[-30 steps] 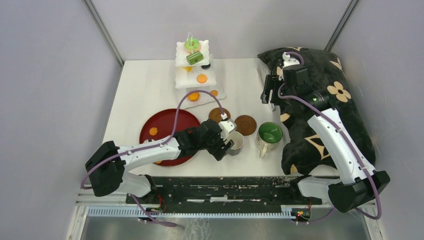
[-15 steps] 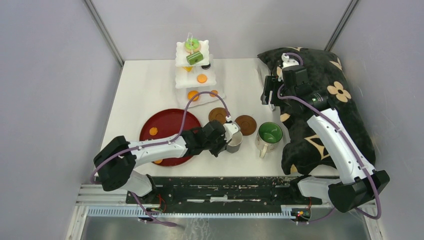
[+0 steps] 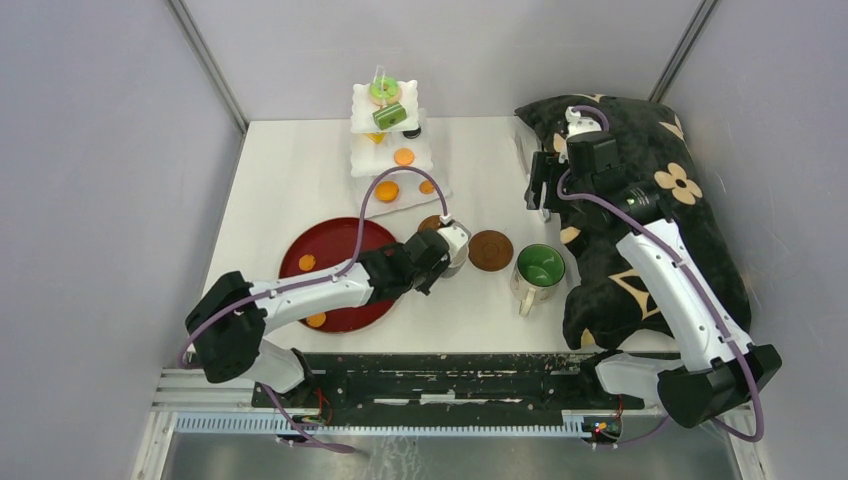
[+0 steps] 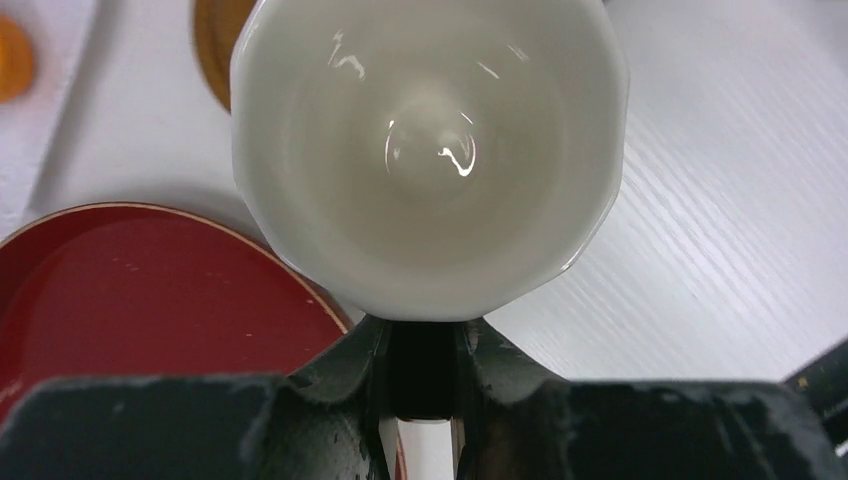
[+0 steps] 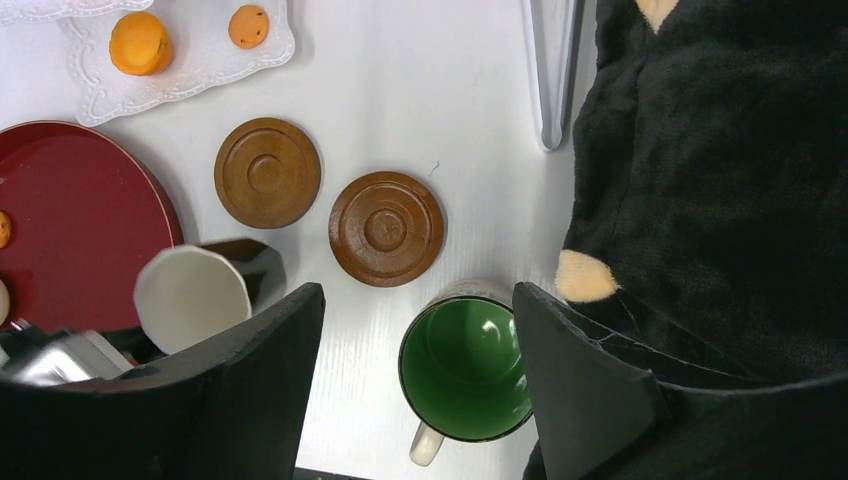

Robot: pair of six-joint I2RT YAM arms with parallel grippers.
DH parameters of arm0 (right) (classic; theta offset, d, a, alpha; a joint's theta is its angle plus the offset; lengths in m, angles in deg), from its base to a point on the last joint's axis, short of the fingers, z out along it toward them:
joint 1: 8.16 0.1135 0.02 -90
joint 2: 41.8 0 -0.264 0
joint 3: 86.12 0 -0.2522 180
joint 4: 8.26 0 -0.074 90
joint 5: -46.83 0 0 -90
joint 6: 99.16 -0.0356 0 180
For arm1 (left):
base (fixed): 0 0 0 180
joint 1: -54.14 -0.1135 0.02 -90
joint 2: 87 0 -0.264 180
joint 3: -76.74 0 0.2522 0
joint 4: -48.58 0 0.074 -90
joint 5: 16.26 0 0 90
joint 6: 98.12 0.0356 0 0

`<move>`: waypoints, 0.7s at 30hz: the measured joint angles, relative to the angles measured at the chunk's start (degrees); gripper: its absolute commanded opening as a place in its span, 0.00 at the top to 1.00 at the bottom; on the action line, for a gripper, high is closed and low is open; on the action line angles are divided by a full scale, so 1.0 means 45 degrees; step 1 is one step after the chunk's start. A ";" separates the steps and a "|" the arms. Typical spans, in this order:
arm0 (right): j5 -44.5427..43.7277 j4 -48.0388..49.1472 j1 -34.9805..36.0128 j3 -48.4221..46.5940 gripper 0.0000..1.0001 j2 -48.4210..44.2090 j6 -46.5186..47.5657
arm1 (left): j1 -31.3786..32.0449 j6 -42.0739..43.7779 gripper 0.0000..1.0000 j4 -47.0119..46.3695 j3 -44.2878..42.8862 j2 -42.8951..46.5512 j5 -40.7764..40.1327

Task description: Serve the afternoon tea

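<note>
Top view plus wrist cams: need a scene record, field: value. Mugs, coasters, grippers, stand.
left gripper: shut on white mug, clamped at its near side
white mug position: at the edge of the red tray, on no coaster
coaster by the tray: bare
second coaster: bare
green mug: on the table beside the second coaster, not on it
right gripper: open, empty, high over the table behind the green mug
three-tier stand: sweets on every tier

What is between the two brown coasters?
Only a thin strip of bare table lies between the left coaster and the right coaster. The right wrist view shows it.
</note>
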 measured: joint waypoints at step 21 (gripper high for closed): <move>-0.0500 -0.0267 -0.0019 0.0000 0.25 -0.0738 0.0068 | -0.1676 -0.2511 0.97 -0.0855 -0.2443 -0.3167 -0.2521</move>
